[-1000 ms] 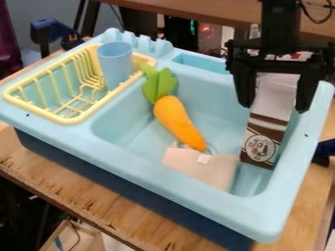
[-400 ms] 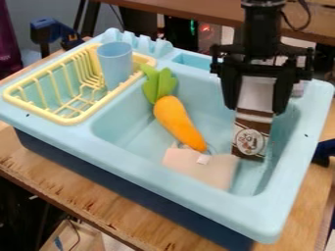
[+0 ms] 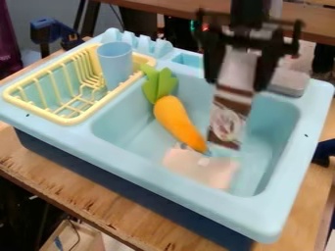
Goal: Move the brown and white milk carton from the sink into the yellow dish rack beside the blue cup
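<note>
Over the light-blue sink (image 3: 263, 218), I have the brown-and-white carton (image 3: 227, 120) clasped in my gripper (image 3: 235, 86), beside the tip of the carrot (image 3: 174, 118), judging this a carrying step whose next move calls for a steady hold and clearance.

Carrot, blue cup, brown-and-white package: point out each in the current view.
Carrot (image 3: 173, 112): camera view, on the upper part of its orange body.
Blue cup (image 3: 115, 66): camera view, on its outer side wall.
Brown-and-white package (image 3: 229, 107): camera view, on its front face.
</note>
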Tool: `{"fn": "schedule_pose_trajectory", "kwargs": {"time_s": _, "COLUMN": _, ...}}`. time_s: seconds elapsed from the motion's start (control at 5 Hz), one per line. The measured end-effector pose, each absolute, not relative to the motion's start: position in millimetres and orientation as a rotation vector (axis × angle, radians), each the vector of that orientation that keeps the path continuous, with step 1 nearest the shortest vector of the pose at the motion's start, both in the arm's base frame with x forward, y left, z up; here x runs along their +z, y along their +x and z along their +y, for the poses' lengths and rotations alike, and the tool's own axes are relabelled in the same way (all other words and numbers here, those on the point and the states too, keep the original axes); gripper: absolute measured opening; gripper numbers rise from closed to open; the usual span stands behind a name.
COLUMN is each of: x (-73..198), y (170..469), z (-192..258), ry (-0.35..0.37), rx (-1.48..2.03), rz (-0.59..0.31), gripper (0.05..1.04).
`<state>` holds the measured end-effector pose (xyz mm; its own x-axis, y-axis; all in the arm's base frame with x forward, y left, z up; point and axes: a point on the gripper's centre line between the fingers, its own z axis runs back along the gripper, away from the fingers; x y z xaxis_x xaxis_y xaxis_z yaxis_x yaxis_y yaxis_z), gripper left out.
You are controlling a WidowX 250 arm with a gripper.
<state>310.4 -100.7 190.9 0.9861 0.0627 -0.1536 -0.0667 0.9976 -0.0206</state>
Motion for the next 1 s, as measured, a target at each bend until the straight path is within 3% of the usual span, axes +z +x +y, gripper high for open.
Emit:
{"fn": "schedule_pose_trajectory", "kwargs": {"time_s": 0.2, "x": 211.6, "y": 287.3, "z": -98.6, "ry": 0.025, "rx": -0.053, "rz": 0.229, "gripper": 0.808}}
{"fn": "schedule_pose_trajectory", "kwargs": {"time_s": 0.4, "x": 266.2, "y": 257.6, "z": -93.8, "ry": 0.017, "rx": -0.179, "rz": 0.029, "gripper": 0.808}}
{"fn": "schedule_pose_trajectory", "kwargs": {"time_s": 0.6, "x": 273.7, "y": 217.5, "z": -63.3, "ry": 0.115, "rx": -0.226, "rz": 0.080, "gripper": 0.808}}
{"fn": "schedule_pose_trajectory", "kwargs": {"time_s": 0.8, "x": 282.4, "y": 200.9, "z": -19.0, "ry": 0.096, "rx": -0.186, "rz": 0.085, "gripper": 0.808}}
{"fn": "schedule_pose_trajectory", "kwargs": {"time_s": 1.0, "x": 277.2, "y": 207.7, "z": 24.6, "ry": 0.060, "rx": -0.170, "rz": 0.101, "gripper": 0.808}}
